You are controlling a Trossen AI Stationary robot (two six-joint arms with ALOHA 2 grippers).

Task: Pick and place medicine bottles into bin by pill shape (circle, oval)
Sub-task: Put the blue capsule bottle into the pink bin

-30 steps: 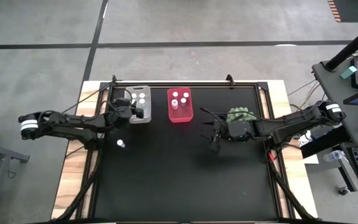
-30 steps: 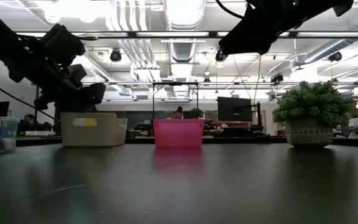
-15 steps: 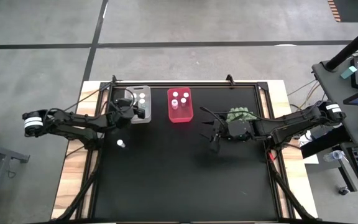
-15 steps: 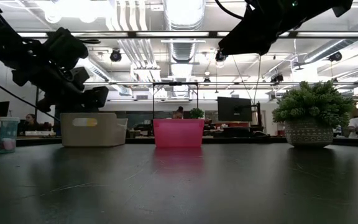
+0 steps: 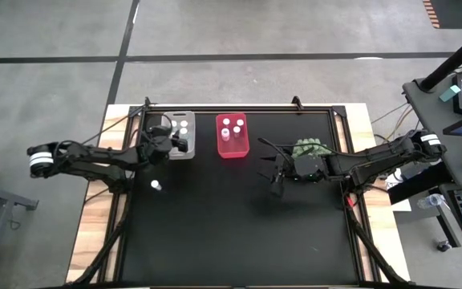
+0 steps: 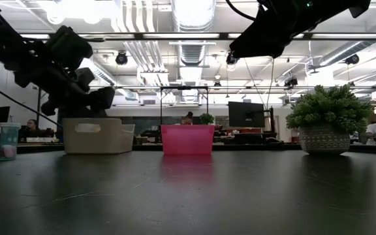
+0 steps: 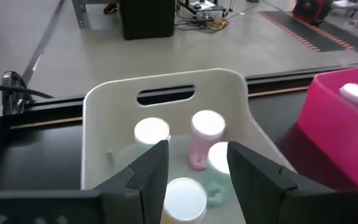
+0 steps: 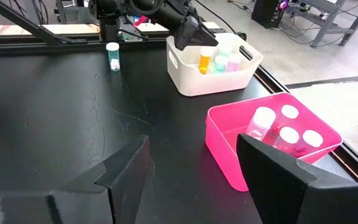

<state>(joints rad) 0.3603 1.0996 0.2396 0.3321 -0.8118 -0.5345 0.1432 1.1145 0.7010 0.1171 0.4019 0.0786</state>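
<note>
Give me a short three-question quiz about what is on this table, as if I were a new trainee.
1. True or false: one medicine bottle stands on the black table, outside both bins.
2. How many white caps show in the red bin: A two, B four, C five?
3. Fill in: the left gripper hangs over the ____ bin, its fingers apart with nothing between them.

Key
1. True. It stands alone, near the left arm.
2. B, four, in the high view.
3. Whitish. The right gripper waits open beside the potted plant.
</note>
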